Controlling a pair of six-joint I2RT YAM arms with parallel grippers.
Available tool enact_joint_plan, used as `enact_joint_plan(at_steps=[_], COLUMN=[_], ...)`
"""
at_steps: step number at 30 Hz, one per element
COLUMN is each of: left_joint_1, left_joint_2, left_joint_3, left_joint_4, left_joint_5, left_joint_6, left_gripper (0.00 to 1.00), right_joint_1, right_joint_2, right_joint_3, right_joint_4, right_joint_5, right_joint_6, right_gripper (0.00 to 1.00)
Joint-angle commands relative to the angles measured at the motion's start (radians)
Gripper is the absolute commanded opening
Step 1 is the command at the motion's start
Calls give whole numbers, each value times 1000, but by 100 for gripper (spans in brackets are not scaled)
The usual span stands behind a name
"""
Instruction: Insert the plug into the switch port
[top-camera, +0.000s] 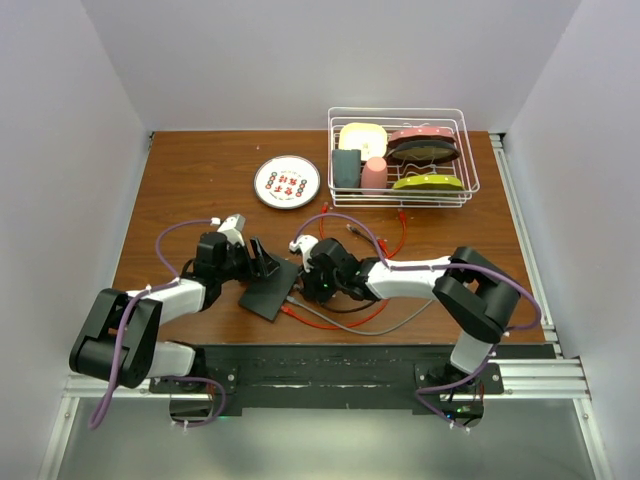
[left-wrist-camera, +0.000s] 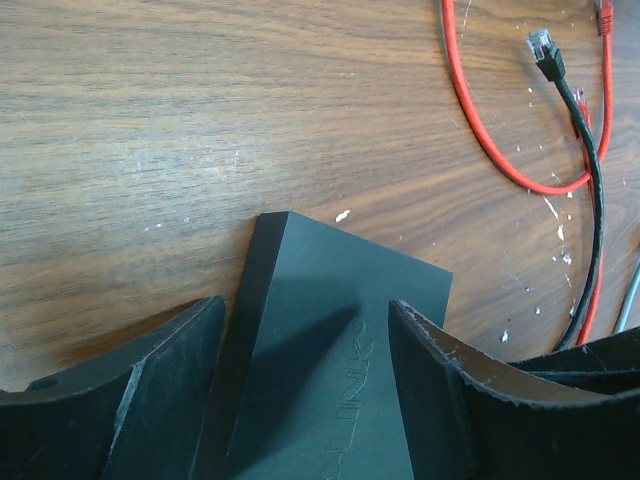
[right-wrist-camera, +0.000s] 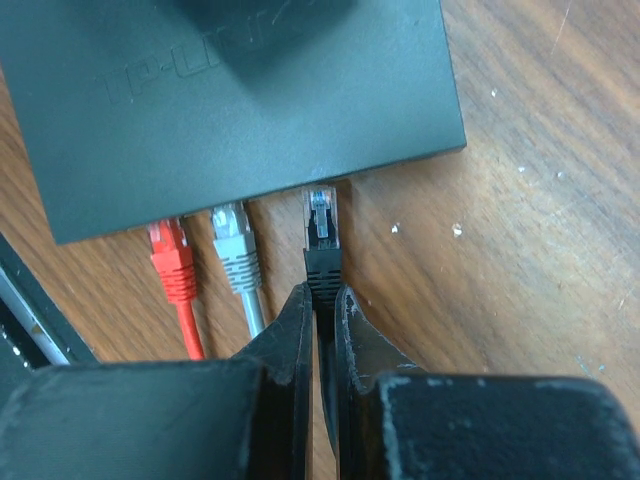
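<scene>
Pinching the black plug (right-wrist-camera: 320, 235) tight in my R pincer (right-wrist-camera: 322, 292), I have its tip at the switch (right-wrist-camera: 230, 100) port mouth beside the seated grey plug (right-wrist-camera: 236, 250) and red plug (right-wrist-camera: 172, 262), insertion not yet done, w/ my L pincer (left-wrist-camera: 305, 305) astride the switch, jaws apart, contact unconfirmed.

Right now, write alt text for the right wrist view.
The right end effector pinches a black plug whose clear tip meets the edge of the dark switch. Beside it, a grey plug and a red plug sit at that same edge.
</scene>
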Motion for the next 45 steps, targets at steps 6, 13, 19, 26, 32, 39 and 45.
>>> enact_joint_plan(at_steps=[6, 13, 19, 26, 32, 39, 45], left_joint_1=[6, 8, 8, 8, 8, 8, 8], left_joint_2=[3, 8, 17, 20, 26, 26, 23], left_joint_3=[-6, -13, -23, -38, -39, -36, -36], left_joint_4=[-26, -15, -1, 8, 13, 16, 28], left_joint_5=[32, 55, 78, 86, 94, 104, 129], left_joint_6=[-22, -28, -42, -37, -37, -42, -49], left_gripper=[71, 70, 69, 68, 68, 68, 67], right_joint_1=[21, 39, 59, 62, 62, 61, 62], right_joint_2=[49, 38, 23, 20, 31, 44, 60], right_joint_3=[76, 87, 95, 101, 133, 150, 154], right_joint_4=[-16, -13, -15, -18, -53, -53, -53], right_joint_5=[28, 42, 62, 108, 143, 156, 146], right_joint_6=[23, 27, 33, 35, 26, 21, 27], right_gripper=[0, 0, 0, 0, 0, 0, 0])
